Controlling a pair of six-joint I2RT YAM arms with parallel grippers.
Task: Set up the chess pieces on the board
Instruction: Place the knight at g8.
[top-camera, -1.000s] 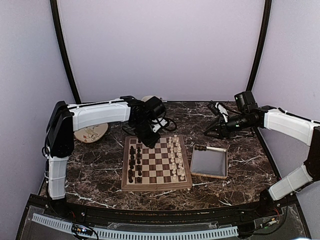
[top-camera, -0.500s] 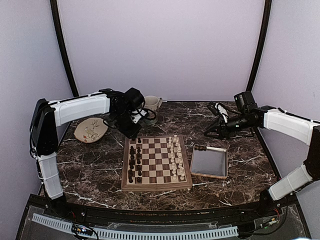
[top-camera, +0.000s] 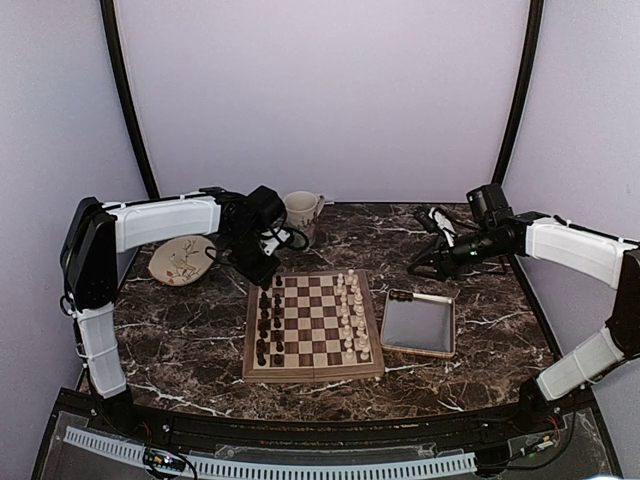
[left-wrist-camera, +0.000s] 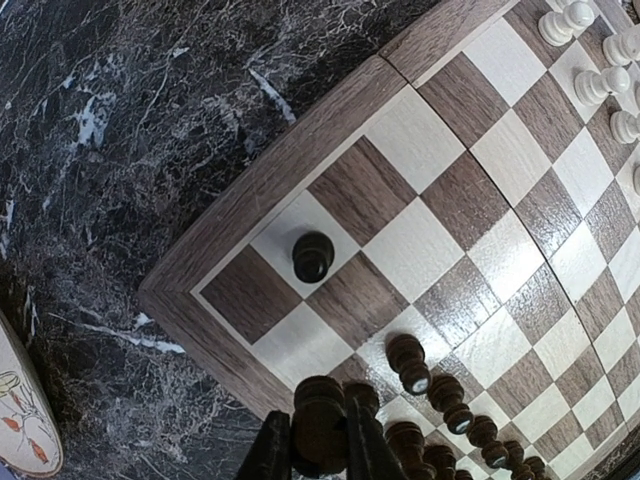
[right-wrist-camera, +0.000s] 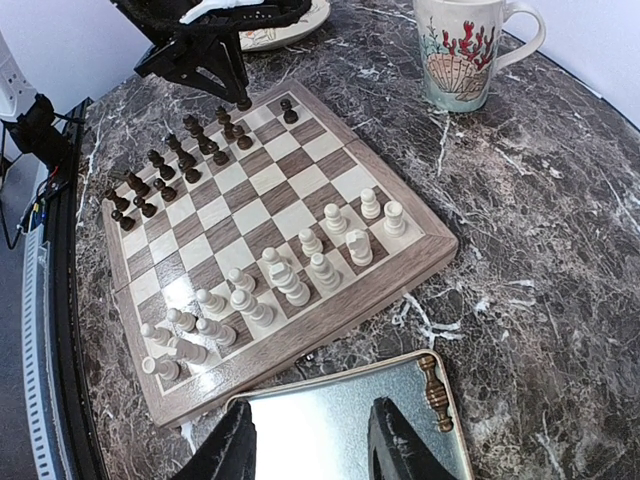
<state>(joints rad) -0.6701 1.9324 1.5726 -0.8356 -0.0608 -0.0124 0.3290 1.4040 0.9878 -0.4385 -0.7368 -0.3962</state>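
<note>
dark chessman (left-wrist-camera: 320, 418) in left pincer (left-wrist-camera: 320, 456)

Matt wooden board (top-camera: 315, 330) on glossy veined marble table (top-camera: 190, 340) — shiny metal tray (top-camera: 418, 325).

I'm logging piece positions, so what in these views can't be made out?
- Left wrist: the dark piece in the left claw; its fingers and the bottom edge hide its shape.
- Top view: which kinds the chess pieces are; too small.
- Right wrist: the small object in the tray; too small to identify, and the bottom edge cuts the tray off.
</note>
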